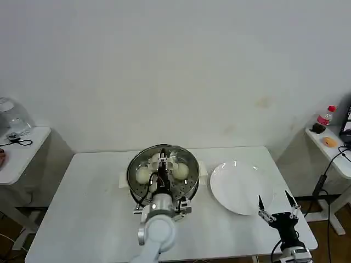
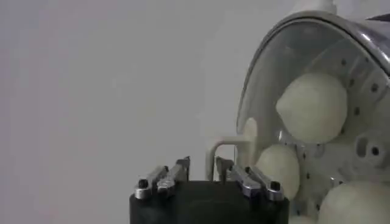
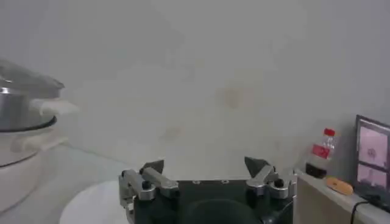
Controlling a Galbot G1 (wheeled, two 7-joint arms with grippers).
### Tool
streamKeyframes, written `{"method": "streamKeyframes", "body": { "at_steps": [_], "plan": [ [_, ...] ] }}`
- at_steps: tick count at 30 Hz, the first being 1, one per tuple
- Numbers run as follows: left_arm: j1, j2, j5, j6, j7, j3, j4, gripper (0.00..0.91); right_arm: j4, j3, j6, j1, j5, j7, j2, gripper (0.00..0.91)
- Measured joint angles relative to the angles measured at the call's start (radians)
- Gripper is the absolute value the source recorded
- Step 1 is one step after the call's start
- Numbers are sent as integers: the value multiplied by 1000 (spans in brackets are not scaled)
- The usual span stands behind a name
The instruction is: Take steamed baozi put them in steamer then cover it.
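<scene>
The steamer (image 1: 186,189) stands mid-table on its white base, also seen in the right wrist view (image 3: 24,109). The clear cover (image 1: 181,154) lies over it, and cream-white baozi (image 1: 143,175) (image 1: 180,171) show through the glass. My left gripper (image 1: 163,164) reaches over the pot from the front. In the left wrist view its jaws (image 2: 203,165) are nearly closed around the cover's cream handle (image 2: 225,146), with baozi (image 2: 312,108) (image 2: 279,167) under the glass (image 2: 274,61). My right gripper (image 1: 278,207) (image 3: 204,167) hangs open and empty at the table's front right.
A bare white plate (image 1: 241,188) (image 3: 91,207) lies right of the steamer, just ahead of the right gripper. A side table on the right carries a bottle (image 1: 327,116) (image 3: 321,152) and a screen (image 3: 372,161). Another side table (image 1: 22,148) stands on the left.
</scene>
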Motion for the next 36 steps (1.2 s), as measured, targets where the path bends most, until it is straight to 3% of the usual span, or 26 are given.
{"method": "streamKeyframes", "body": {
  "at_steps": [20,26,36],
  "plan": [
    [164,146,-193,-35,-12,-17,-302,907,-9,1,1,-11,9,-1,-16,907],
    [279,168,-475,-143,-174,-113,-406,907,-5,8,7,-29,33,-6,-38,907],
    [543,172,-1138,-328,-409,-322,-503,907,25,-19,-24,-55,93,-13,-91,907]
  ]
}}
